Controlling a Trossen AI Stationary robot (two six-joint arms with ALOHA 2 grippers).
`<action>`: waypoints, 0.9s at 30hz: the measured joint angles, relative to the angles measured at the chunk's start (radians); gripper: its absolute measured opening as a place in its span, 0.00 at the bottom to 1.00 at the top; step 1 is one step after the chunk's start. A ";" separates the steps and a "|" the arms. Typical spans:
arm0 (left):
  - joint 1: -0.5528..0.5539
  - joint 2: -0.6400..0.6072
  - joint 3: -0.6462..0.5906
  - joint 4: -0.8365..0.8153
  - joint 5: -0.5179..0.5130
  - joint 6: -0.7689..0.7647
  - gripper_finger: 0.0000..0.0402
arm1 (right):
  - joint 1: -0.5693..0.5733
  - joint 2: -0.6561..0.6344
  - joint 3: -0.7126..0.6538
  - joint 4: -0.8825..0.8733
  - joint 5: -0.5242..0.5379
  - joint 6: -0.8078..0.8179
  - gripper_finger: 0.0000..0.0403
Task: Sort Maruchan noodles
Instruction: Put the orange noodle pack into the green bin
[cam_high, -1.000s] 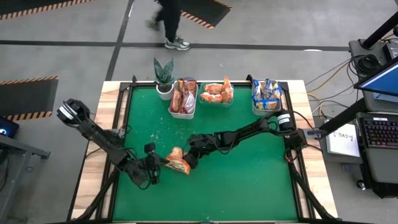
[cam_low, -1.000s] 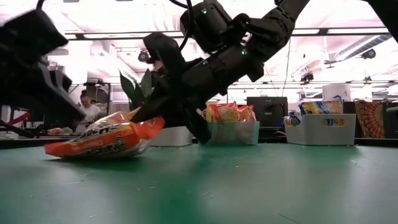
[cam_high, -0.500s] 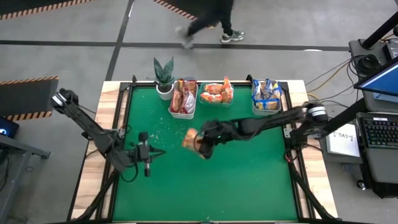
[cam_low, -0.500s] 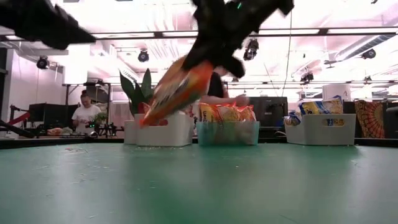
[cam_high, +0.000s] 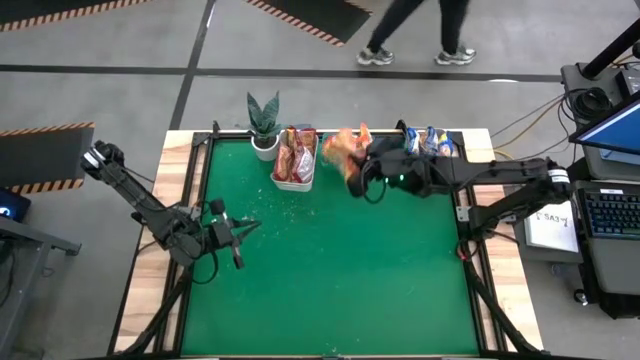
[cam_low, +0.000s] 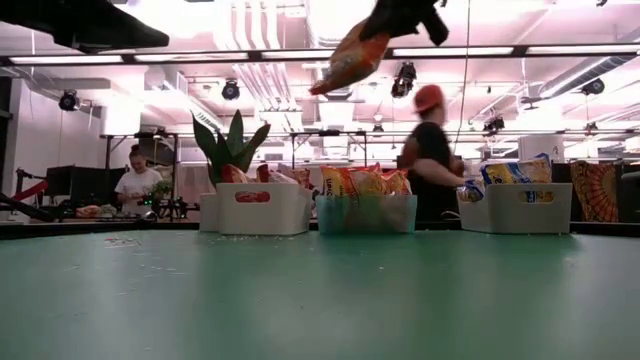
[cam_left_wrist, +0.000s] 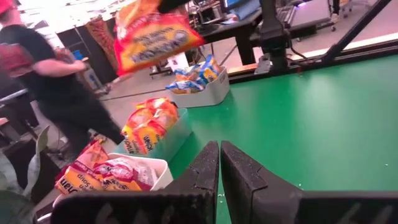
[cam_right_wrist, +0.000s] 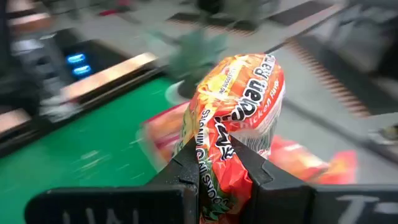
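Observation:
My right gripper (cam_high: 360, 172) is shut on an orange-yellow Maruchan packet (cam_high: 343, 150), held high over the far bins; the low view shows the packet (cam_low: 350, 58) well above the table. Below it the teal bin (cam_high: 348, 160) holds orange packets, the white bin (cam_high: 294, 160) red-brown ones, and the other white bin (cam_high: 428, 158) blue-marked ones. My left gripper (cam_high: 228, 238) is shut, holds nothing, and hovers near the table's left edge. Its wrist view shows its own shut fingers (cam_left_wrist: 219, 163) and the carried packet (cam_left_wrist: 149, 37) farther off. My right gripper pinches the orange packet between its two fingers (cam_right_wrist: 186, 171) across one crumpled end (cam_right_wrist: 219, 140). The plastic is bunched together where the fingers close. The packet is lifted clear of everything, and its free end (cam_low: 335, 75) slants down and away from the fingers.
A potted plant (cam_high: 264, 122) stands at the far-left corner beside the white bin. The green mat (cam_high: 340, 280) stretches bare from the bins to the near edge. A person (cam_high: 415, 30) walks on the floor beyond the table's far side.
My right gripper has lifted the orange packet off the middle of the mat and swung it up and toward the far edge, ending over the teal bin. My left gripper has drawn back from where the packet lay, toward the left edge.

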 joint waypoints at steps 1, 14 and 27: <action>0.000 0.000 0.000 0.000 -0.003 0.000 0.00 | -0.020 -0.007 0.000 0.000 0.028 -0.016 0.09; 0.001 0.000 0.000 0.000 -0.133 -0.037 0.00 | -0.280 0.119 0.000 -0.006 0.077 -0.204 0.09; 0.001 0.007 -0.003 -0.004 -0.133 -0.048 0.00 | -0.334 0.287 0.000 -0.045 0.169 -0.054 0.09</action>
